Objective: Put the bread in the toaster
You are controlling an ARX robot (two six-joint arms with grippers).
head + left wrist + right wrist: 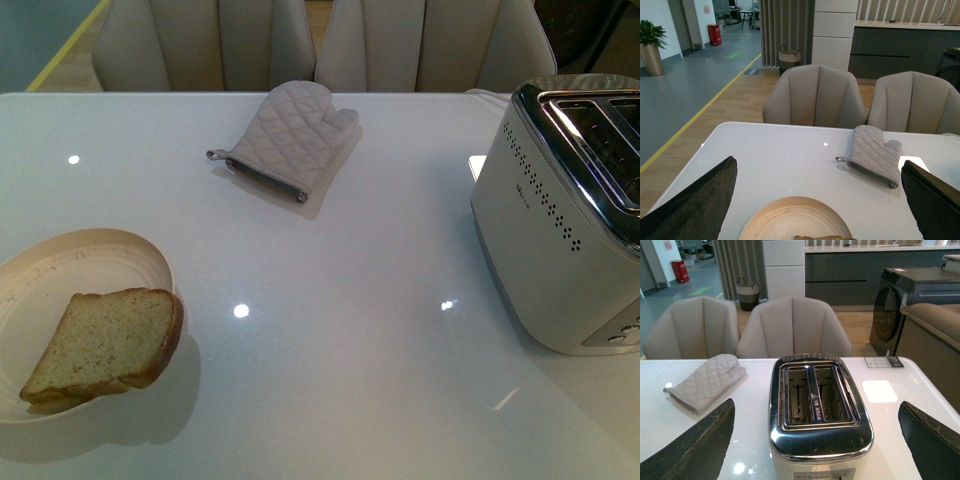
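At the counter's (350, 250) near left corner, the bread (105, 345) lies on a plate (60, 260); the toaster (560, 230) stands by the right edge. The 2 arms seemingly hover high and level, jaws spread wide, empty.

The bread (105, 345), a tan speckled slice with brown crust, lies cut side up, below the spread left fingers (695, 205). The toaster (820, 437), silver with a chrome top, stands upright ahead of the spread right fingers (695, 445), both slots empty.
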